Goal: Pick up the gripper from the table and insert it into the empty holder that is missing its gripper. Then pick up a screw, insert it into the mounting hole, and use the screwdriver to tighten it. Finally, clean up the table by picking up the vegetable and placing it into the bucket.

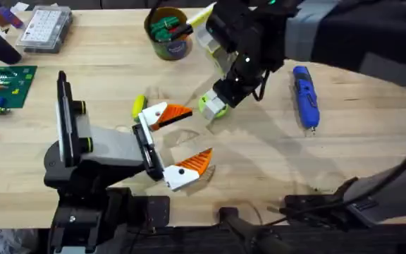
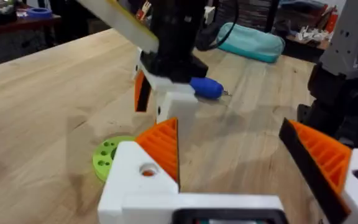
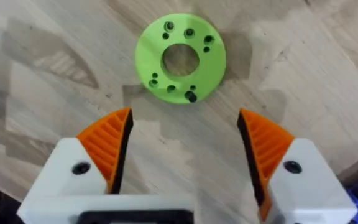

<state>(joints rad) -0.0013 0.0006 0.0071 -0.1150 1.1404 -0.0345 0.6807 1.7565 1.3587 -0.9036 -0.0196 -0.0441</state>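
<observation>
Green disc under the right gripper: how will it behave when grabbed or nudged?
The green disc lies flat on the table, so it probably slides rather than rolls. It looks like rigid plastic, likely light. Being thin, its edge may be hard for the open right gripper to catch.

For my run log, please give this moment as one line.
left gripper: open, above table, empty | right gripper: open over green ring, not touching | screwdriver: lying on table | bucket: upright

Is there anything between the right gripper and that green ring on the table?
Nothing visible. The right gripper hangs open directly over the green ring, with bare table between its orange pads. The left gripper sits off to the side.
</observation>
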